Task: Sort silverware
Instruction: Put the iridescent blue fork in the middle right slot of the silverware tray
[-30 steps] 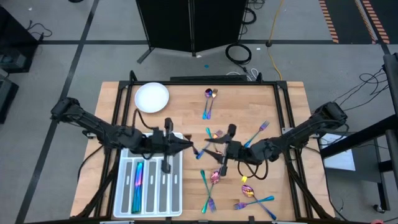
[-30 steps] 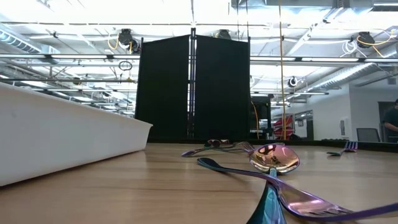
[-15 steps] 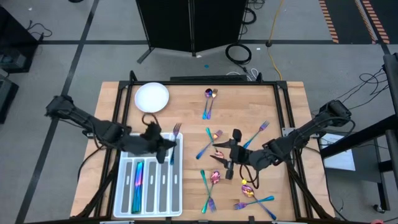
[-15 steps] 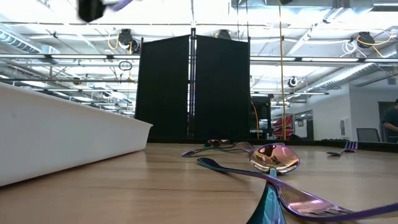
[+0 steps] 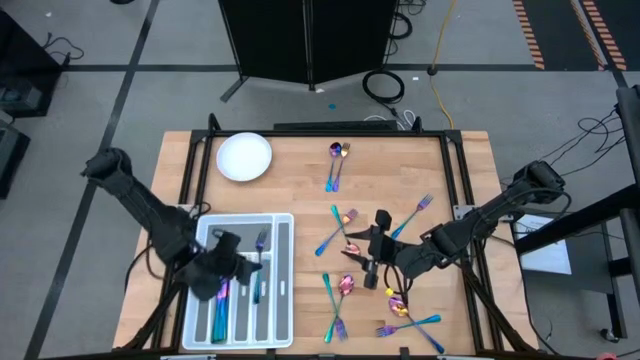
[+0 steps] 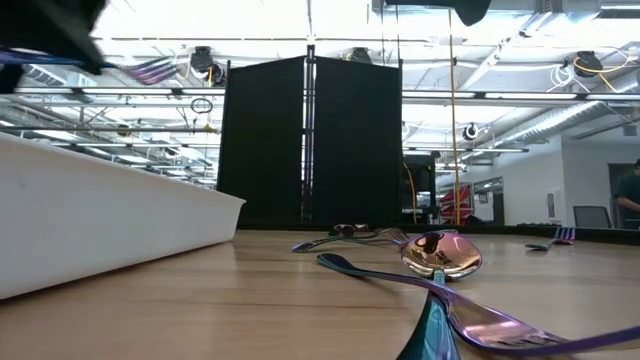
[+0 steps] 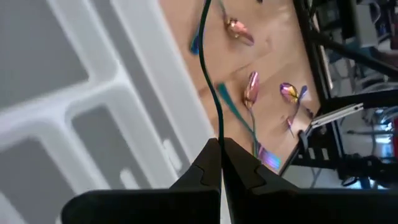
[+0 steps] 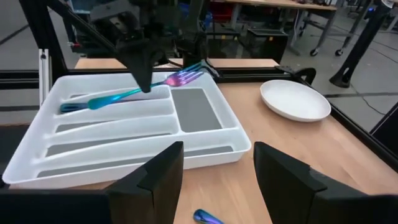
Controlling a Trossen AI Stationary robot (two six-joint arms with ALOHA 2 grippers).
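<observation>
Since the earlier high view, the left gripper (image 5: 243, 266) has shifted from the tray's upper right corner down and left, and now sits over the middle of the tray (image 5: 284, 300) in the lower left of the frame. Its jaws are clenched on a fork (image 5: 256, 262), which it carries above the compartments. In the right wrist view that fork (image 8: 140, 89) is held off the tray (image 8: 211, 149), roughly level, its tines toward the square end compartment. In the left wrist view the thin fork handle (image 7: 210, 87) runs straight out from between the closed fingers (image 7: 202, 174).

Several pieces of silverware, blue and purple (image 5: 219, 300), already lie in a long compartment at the tray's left side.

The right gripper (image 5: 368, 258) is right of centre in the high view, above the table (image 5: 300, 180), and has barely moved. Its jaws are partly open and hold nothing; the right wrist view shows both fingers (image 8: 280, 180) apart.

Remaining silverware lies loose on the table: a pair (image 5: 337, 160) in the upper centre, a fork (image 5: 420, 208) right of centre, crossed pieces (image 5: 336, 305) at the lower centre, and more (image 5: 405, 318) at the lower right. A white plate (image 5: 244, 156) sits at the table's upper left. In the low view a spoon (image 6: 440, 255) lies in the foreground.
</observation>
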